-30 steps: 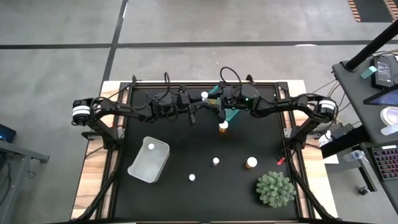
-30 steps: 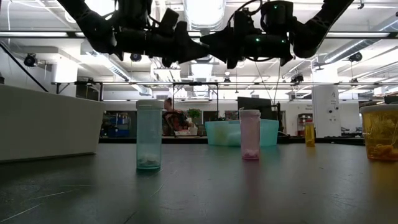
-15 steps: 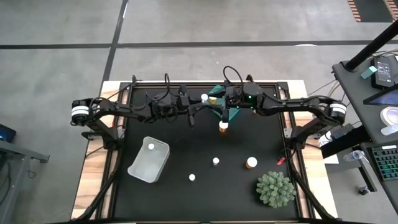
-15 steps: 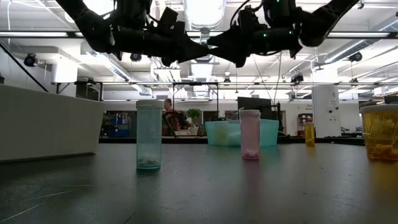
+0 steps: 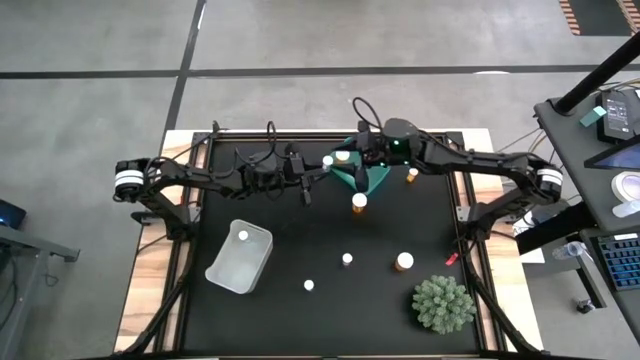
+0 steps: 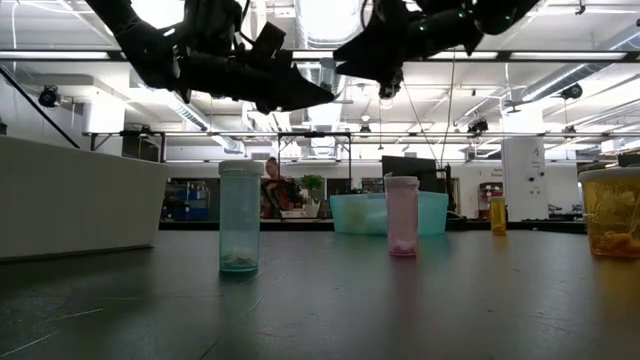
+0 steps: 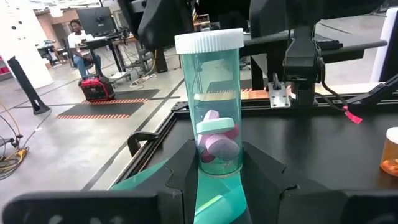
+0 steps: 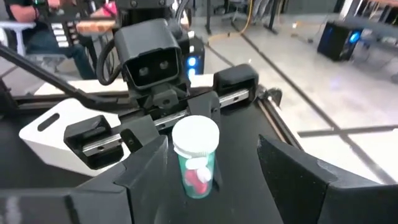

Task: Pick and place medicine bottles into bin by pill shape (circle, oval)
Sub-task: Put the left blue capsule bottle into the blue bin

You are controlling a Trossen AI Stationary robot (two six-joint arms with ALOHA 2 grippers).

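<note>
- One bottle [image 5: 328, 160] hangs over the far side of the counter [image 5: 300, 240] in the top view, held by the left pincer [image 5: 318, 172]. The right pincer [image 5: 352, 168] has pulled back toward the far edge, close beside it.
- Low view: the right arm has gone up higher. Both arms reach in from the sides, well above the counter.
- Left wrist view: the left pincer is clenched on the bottle, and pink pills show inside.
- Right wrist view: the right pincer is spread wide, grips nothing and faces the bottle. I think it backed off so the pill shape can be seen before binning.
</note>
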